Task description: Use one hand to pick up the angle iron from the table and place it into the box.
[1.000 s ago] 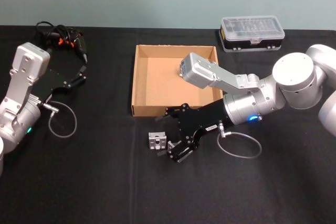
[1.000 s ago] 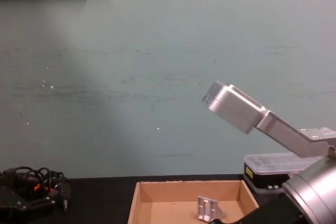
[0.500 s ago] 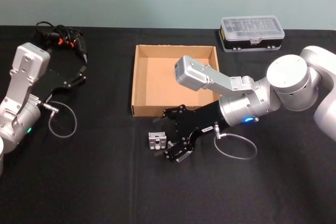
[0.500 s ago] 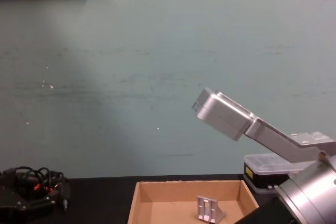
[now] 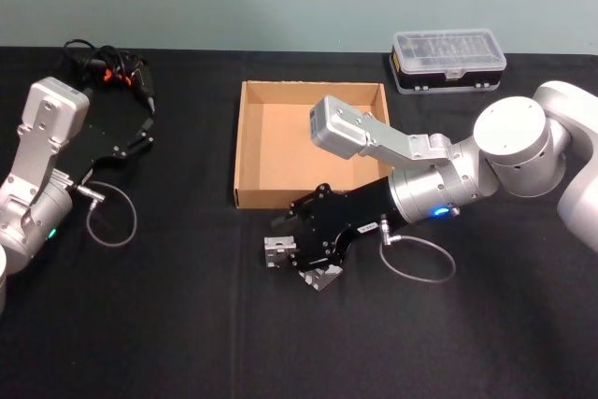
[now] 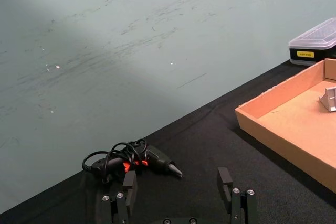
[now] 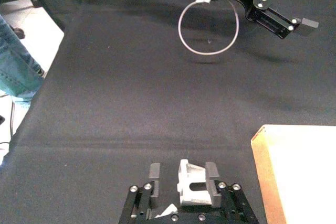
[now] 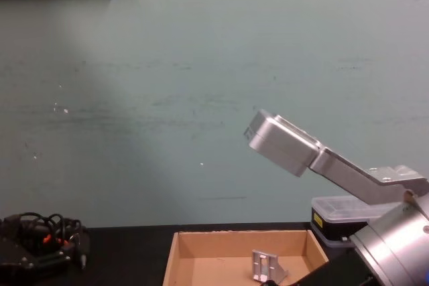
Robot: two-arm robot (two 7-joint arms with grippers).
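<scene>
Since a second ago the right gripper has slid left along the tabletop and now straddles the angle iron, which earlier lay just beside it. Its fingers are spread apart with the angle iron between them, one finger against the piece and a gap at the other, so nothing is clamped. The angle iron lies on the tabletop just near of the box, close to its near left corner. A second angle iron already stands inside the box. The left gripper hangs parked at the far left, fingers open, near a drill.
</scene>
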